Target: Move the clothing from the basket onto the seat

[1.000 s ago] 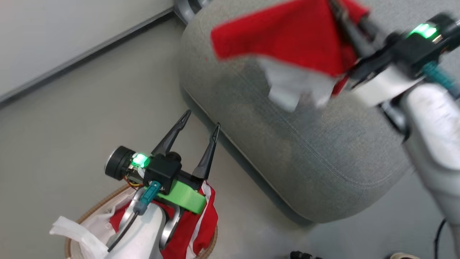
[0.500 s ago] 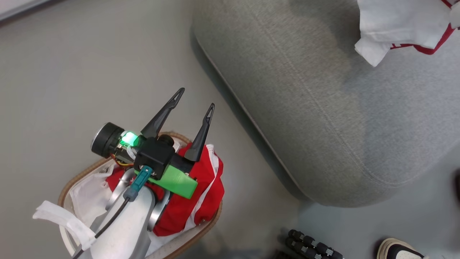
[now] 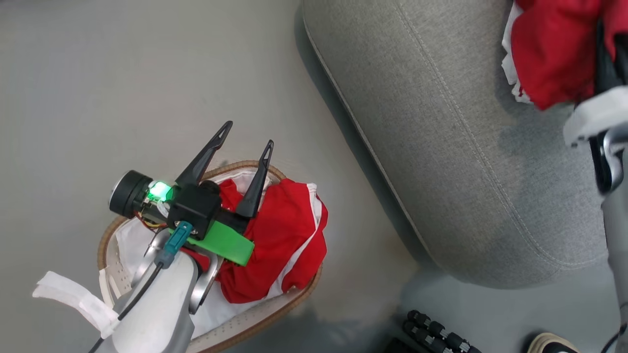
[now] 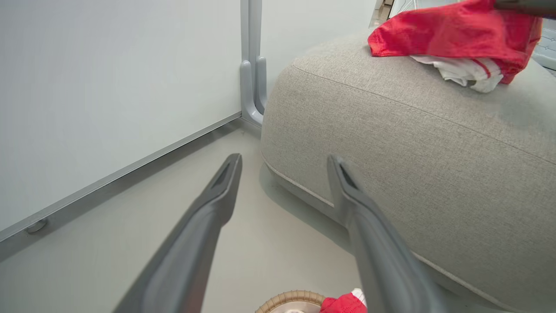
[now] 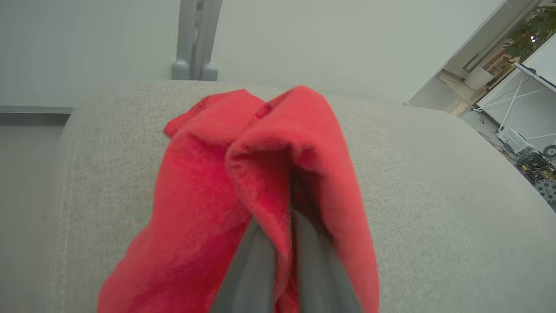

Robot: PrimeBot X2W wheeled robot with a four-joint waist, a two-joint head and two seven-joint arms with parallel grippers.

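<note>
Here our right gripper (image 5: 290, 234) is clamped on a bright red, white-trimmed soft garment (image 3: 554, 54) resting on the large grey woven-fabric seat cushion (image 3: 441, 147) beneath it. Our left gripper (image 3: 248, 135) hovers spread wide over the oval white tan-rimmed plastic basket (image 3: 299, 299), a second red garment (image 3: 284, 235) below its fingers (image 3: 257, 179).

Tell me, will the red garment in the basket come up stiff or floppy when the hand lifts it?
Probably floppy: the red garment lies crumpled, spilling over the basket rim. Likely light too: the other garment drapes limply around the right hand on the seat. It may trail as it rises.
</note>
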